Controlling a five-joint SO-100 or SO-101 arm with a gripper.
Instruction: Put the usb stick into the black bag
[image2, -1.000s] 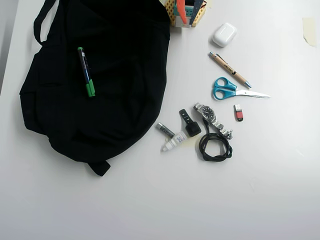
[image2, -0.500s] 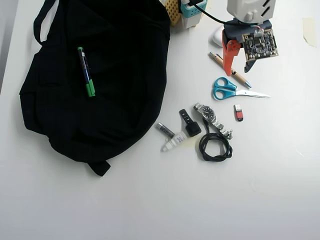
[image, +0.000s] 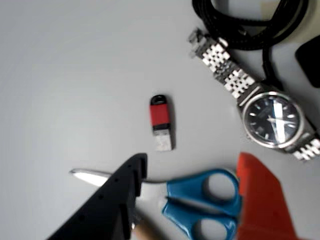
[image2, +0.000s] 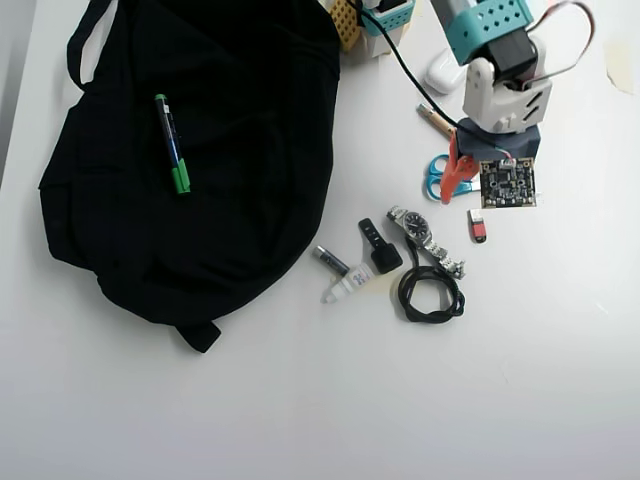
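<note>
The usb stick (image: 161, 122) is small and red with a dark loop end and a grey end. It lies flat on the white table, above my fingertips in the wrist view. My gripper (image: 192, 162) is open and empty, with the black finger at left and the orange finger at right. In the overhead view the stick (image2: 477, 227) lies just below my gripper (image2: 472, 198). The black bag (image2: 200, 150) lies flopped at the left of the table, far from the stick, with a green pen (image2: 172, 145) on it.
Blue scissors (image: 205, 200) lie under my fingers. A steel watch (image: 272, 117) and a coiled black cable (image: 250, 25) lie right of the stick. In the overhead view a black fob (image2: 378, 250), a grey cylinder (image2: 330, 260) and the cable (image2: 432, 292) lie between stick and bag.
</note>
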